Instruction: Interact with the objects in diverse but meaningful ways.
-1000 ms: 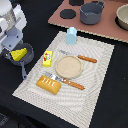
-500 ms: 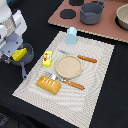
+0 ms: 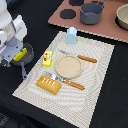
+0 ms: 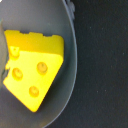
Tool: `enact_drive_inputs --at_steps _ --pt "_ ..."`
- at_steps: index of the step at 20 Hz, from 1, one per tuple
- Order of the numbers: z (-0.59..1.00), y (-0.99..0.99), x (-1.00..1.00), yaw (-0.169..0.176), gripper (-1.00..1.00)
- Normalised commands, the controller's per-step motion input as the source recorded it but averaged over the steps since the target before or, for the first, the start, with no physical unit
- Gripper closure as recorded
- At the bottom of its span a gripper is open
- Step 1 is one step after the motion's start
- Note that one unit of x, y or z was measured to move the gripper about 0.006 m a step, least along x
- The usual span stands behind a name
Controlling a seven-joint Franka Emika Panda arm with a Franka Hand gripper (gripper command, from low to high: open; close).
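Note:
A yellow holed cheese wedge (image 4: 32, 67) lies flat in a small grey pan (image 4: 67, 100) and shows at the left of the wrist view. In the exterior view the cheese wedge (image 3: 21, 54) and pan (image 3: 28, 56) sit at the left, just off the mat. My gripper (image 3: 10, 56) hangs close over them; its fingers are not clearly shown. On the striped mat (image 3: 95, 95) are a golden-brown bread loaf (image 3: 49, 84), a yellow box with red label (image 3: 47, 58) and a pale blue-and-white milk carton (image 3: 72, 35).
A tan plate (image 3: 68, 66) lies mid-mat between an orange-handled knife (image 3: 80, 58) and fork (image 3: 67, 82). The pan's handle (image 3: 24, 72) points toward the near side. A brown stove board (image 3: 107, 27) at the back carries a grey pot (image 3: 91, 13) and another pot (image 3: 122, 16).

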Motion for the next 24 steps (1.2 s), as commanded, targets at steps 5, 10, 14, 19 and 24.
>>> enact_drive_inputs --at_steps 5,10,14,19,24 --pt "-0.25 -0.01 0.0 0.0 -1.0" --pt "-0.24 -0.08 0.0 0.0 -1.0" --pt "-0.2 -0.12 0.0 -0.003 -1.0" --pt "-0.02 -0.08 0.01 -0.021 -1.0" --pt "0.0 -0.09 0.0 -0.023 1.0"
